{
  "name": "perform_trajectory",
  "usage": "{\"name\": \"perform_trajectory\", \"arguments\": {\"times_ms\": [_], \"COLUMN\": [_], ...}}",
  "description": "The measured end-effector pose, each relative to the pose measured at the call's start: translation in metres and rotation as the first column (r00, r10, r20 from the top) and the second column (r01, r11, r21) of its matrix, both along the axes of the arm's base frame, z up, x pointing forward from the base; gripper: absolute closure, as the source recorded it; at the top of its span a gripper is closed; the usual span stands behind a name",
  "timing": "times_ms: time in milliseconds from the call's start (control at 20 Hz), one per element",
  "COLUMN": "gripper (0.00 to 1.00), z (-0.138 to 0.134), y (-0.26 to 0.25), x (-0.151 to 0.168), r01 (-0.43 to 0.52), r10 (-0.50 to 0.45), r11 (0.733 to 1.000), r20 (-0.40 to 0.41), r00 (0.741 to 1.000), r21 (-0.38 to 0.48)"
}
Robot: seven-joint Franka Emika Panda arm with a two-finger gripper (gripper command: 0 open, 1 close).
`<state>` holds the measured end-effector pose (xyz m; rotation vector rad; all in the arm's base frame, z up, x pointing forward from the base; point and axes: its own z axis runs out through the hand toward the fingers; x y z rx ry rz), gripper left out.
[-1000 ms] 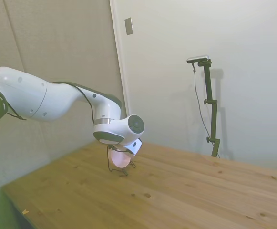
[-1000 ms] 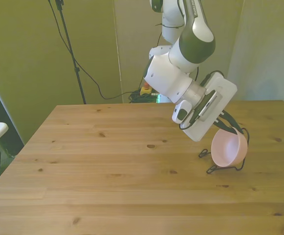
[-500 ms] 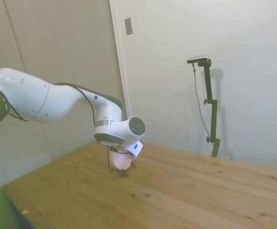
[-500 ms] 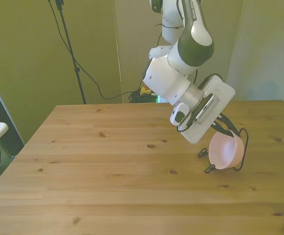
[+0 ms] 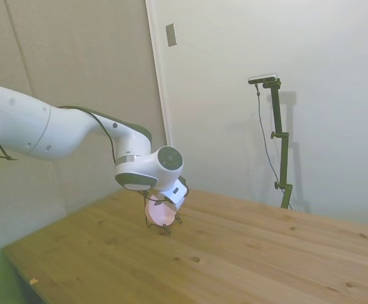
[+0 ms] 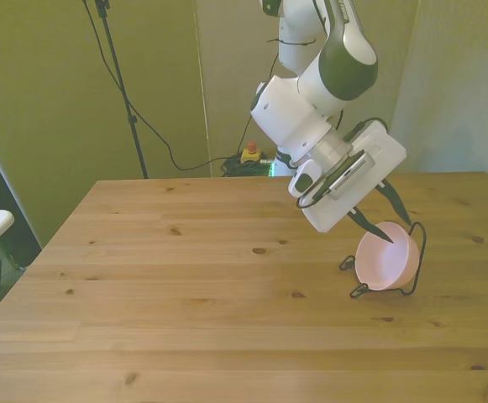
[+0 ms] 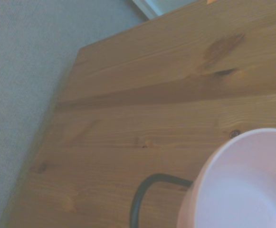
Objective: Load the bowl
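Side view shows the bowl (image 5: 160, 213) tilted in a wire stand (image 5: 165, 227) left of the frame's center on the worktop (image 5: 247, 253), with the arm's wrist right above it, hiding the pincer. Front view puts the bowl (image 6: 384, 259) at right of center, leaning in the stand (image 6: 418, 252); the pincer (image 6: 381, 217) stands spread wide, its dark fingers (image 6: 366, 224) at the bowl's upper rim. Wrist view has the bowl (image 7: 242, 180) at lower right, a stand loop (image 7: 145, 194) beside it.

Gripper (image 6: 380, 216) now opened above the bowl (image 6: 384, 260), which sits lower, tilted in wire stand (image 6: 417, 252).
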<state>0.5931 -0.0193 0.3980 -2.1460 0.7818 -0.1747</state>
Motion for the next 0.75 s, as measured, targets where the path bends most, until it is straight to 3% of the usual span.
{"name": "perform_trajectory", "arguments": {"times_ms": [400,750], "gripper": [0.0,0.0], "z": [0.047,0.072], "y": [-0.009,-0.02], "x": [-0.034,-0.07], "r01": [0.096,0.219], "r10": [-0.105,-0.277], "r11": [0.987,0.927], "r20": [-0.061,-0.162], "r00": [0.993,0.947], "r21": [-0.131,-0.304]}}
